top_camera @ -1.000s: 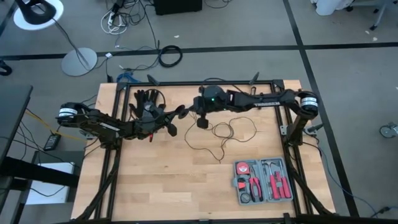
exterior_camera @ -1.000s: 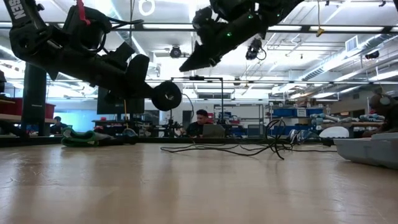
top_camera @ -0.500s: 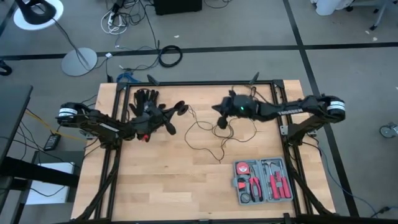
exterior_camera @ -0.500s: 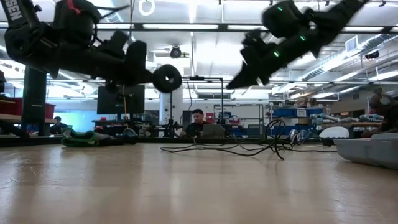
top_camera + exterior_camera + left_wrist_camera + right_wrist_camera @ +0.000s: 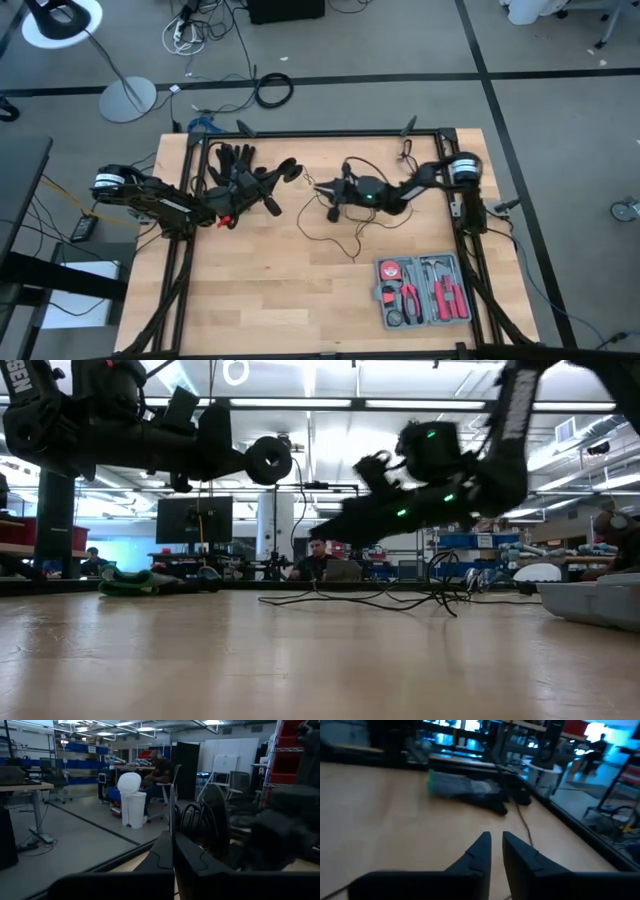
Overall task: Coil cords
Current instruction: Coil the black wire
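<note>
Since half a second ago the right gripper (image 5: 322, 186) has swung back low over the thin black cord (image 5: 352, 236) sprawled uncoiled mid-table, fingers slightly parted and empty (likely reaching to regrasp). The left gripper (image 5: 290, 171) holds the cord's round black disc (image 5: 269, 460) aloft.

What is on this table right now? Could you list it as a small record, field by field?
Table: wooden top in a black frame
Cord: thin black wire lying loose in loops mid-table, not coiled
Left gripper: raised above the table near the glove, fingers shut, a small round black disc at its tip
Right gripper: over the wire, fingers slightly apart, nothing between them
Glove: black glove near the far left corner
Tool case: open grey tool case with red-handled tools, near right
</note>
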